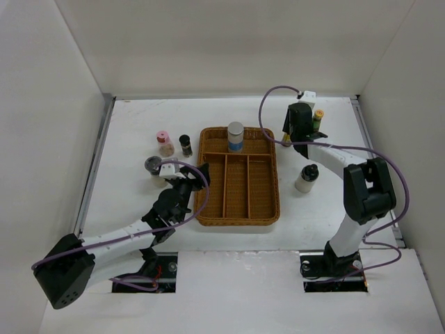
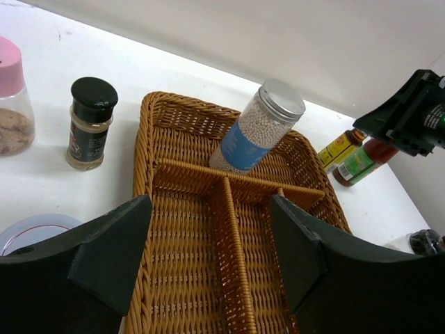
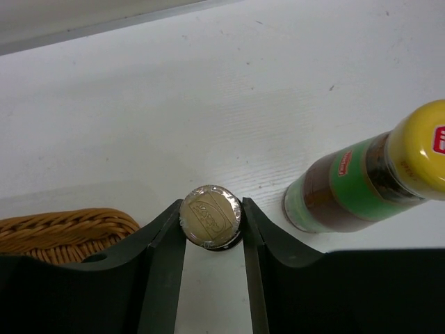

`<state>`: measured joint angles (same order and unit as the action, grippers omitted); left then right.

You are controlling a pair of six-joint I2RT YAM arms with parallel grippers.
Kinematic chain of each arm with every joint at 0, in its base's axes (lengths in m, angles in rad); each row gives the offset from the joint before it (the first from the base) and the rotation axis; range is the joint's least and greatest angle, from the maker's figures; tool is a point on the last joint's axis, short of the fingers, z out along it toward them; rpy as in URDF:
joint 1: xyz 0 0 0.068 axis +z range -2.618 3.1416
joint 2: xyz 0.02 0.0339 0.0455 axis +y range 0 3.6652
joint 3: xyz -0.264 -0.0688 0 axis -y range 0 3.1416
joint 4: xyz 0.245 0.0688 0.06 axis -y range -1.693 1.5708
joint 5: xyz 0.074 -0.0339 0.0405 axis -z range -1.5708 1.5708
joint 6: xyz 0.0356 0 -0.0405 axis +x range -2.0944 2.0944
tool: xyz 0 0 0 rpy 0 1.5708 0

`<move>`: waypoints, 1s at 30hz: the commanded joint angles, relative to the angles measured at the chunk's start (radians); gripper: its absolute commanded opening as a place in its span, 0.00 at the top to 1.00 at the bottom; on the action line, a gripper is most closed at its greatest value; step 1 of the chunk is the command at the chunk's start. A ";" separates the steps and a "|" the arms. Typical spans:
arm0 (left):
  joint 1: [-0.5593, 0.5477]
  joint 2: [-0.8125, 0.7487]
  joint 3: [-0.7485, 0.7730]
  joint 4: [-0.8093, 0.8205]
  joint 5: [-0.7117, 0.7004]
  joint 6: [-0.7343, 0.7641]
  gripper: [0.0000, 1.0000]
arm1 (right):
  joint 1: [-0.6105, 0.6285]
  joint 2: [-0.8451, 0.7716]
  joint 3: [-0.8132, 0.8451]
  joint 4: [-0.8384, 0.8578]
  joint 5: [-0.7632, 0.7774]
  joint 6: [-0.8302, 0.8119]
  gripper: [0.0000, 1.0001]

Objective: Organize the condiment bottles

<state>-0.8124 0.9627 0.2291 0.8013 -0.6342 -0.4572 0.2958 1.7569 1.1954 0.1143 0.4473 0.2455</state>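
Note:
The brown wicker tray lies in the middle of the table. A grey-capped jar with a blue label stands in its far compartment and also shows in the left wrist view. My right gripper is shut on the cap of a tan-capped bottle standing just right of the tray's far corner. A yellow-capped bottle stands beside it. My left gripper is open and empty over the tray's left edge. Pink-capped, black-capped and dark-lidded jars stand left of the tray.
A white bottle with a black cap stands right of the tray. White walls close in the table on the left, back and right. The tray's three long compartments hold nothing.

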 commanded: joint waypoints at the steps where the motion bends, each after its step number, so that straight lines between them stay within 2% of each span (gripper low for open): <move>1: 0.000 -0.002 0.022 0.058 0.011 -0.011 0.32 | 0.007 -0.126 -0.006 0.119 0.063 -0.026 0.73; 5: 0.011 0.027 0.024 0.075 0.030 -0.009 0.32 | 0.061 -0.249 -0.017 0.145 0.044 -0.069 0.72; 9: 0.011 0.024 0.024 0.076 0.042 -0.009 0.32 | 0.136 -0.292 -0.010 0.137 0.018 -0.081 0.72; 15: 0.014 0.021 0.022 0.076 0.042 -0.009 0.32 | 0.210 -0.232 0.001 0.143 -0.022 -0.054 0.72; 25: 0.009 0.024 0.024 0.076 0.039 -0.009 0.32 | 0.240 -0.111 -0.008 0.171 -0.056 -0.011 0.72; 30: 0.006 0.030 0.027 0.076 0.041 -0.009 0.32 | 0.253 -0.086 -0.042 0.191 -0.044 -0.003 0.67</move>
<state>-0.8055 0.9924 0.2295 0.8265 -0.6048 -0.4572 0.5320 1.6840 1.1591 0.1883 0.4007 0.2218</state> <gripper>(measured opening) 0.680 0.419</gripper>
